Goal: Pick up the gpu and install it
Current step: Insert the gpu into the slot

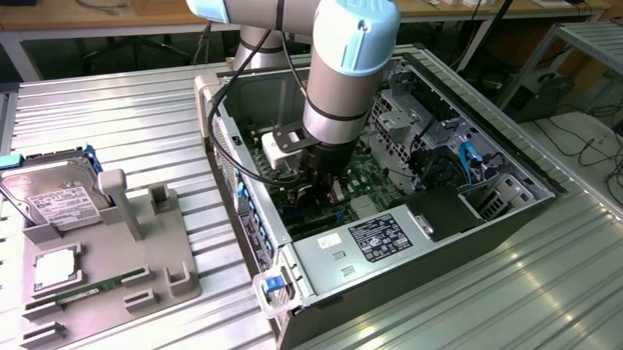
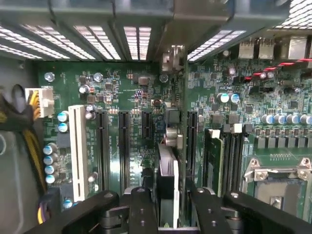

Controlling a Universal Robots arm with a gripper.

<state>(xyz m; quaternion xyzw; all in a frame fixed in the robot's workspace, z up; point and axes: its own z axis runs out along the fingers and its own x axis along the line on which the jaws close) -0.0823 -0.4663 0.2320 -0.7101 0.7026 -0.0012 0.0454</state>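
On the exterior view's left, a grey plastic holder tray point(image 1: 146, 248) sits on the ribbed metal table point(image 1: 127, 124); to its right is the open black computer case point(image 1: 419, 219), and the arm reaches inside; the thin dark flat gpu card point(image 2: 167, 183) stands on edge in a slot on the green board point(image 2: 126, 97); it looks stiff, light and easy to break, so hold its top edge; the black fingers point(image 2: 142, 209) sit close on each side, though I cannot tell if they pinch it; its lower edge is hidden.

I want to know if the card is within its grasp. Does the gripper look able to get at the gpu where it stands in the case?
Probably yes. The gripper is down inside the open case, with the gpu standing on edge between its fingers above the motherboard; nothing lies between them.
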